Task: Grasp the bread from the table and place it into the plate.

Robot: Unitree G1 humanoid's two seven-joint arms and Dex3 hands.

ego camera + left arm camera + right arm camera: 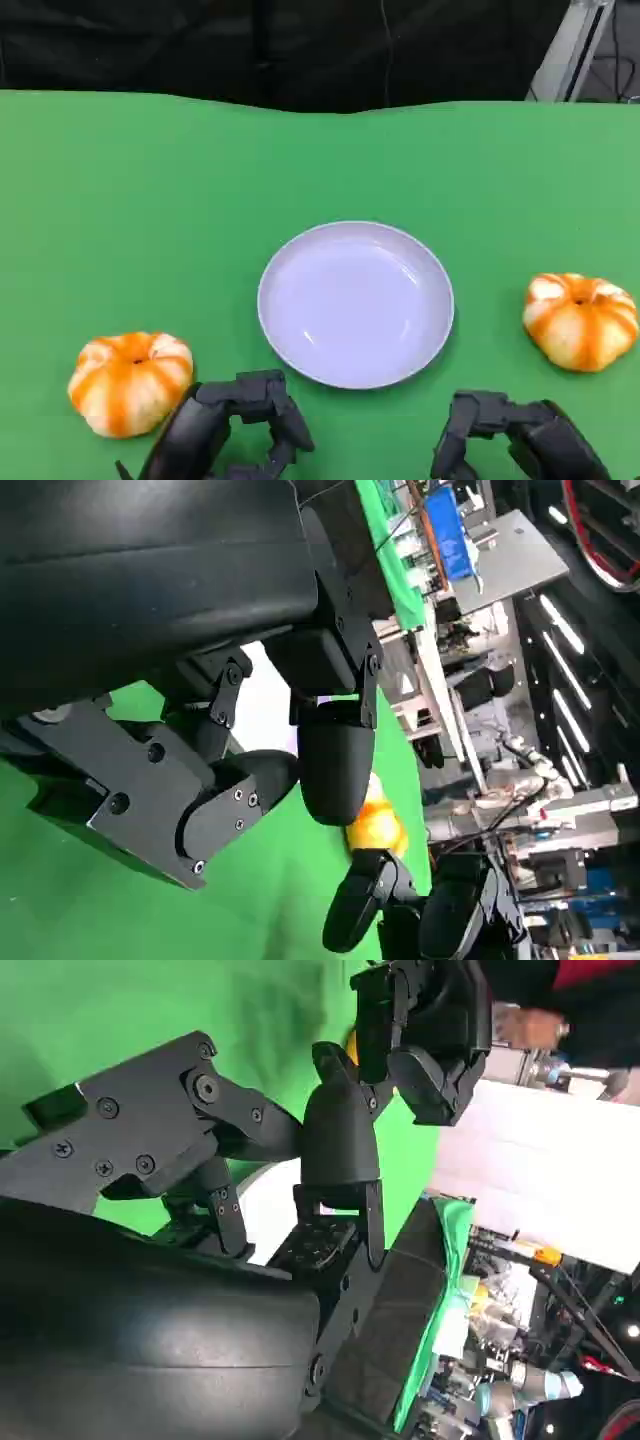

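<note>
Near the middle of the green cloth-covered table (120, 180) sits a shallow round pale-lavender plate (355, 303), empty, its rim well clear of everything else. Toward the front left corner lies a round orange-and-white striped pumpkin-shaped bread (130, 382), resting on the cloth, apart from the plate. Toward the right edge lies a second orange-and-white pumpkin-shaped bread (581, 320), also on the cloth and apart from the plate. At the front edge, just right of the left bread, hovers the black left hand (235, 425), fingers curled inward and a little apart, holding nothing; near that bread, whether touching it cannot be told. At the front edge, right of the plate and in front of the right bread, hangs the black right hand (510, 435), fingers likewise bent down, holding nothing, apart from the bread. Seen from the left wrist: fingers apart around bare green cloth and a patch of the white plate, with an orange bread (375, 825) and the other hand (420, 905) beyond. Seen from the right wrist: fingers loosely bent, nothing between them. Beyond the far edge, dark backdrop.
</note>
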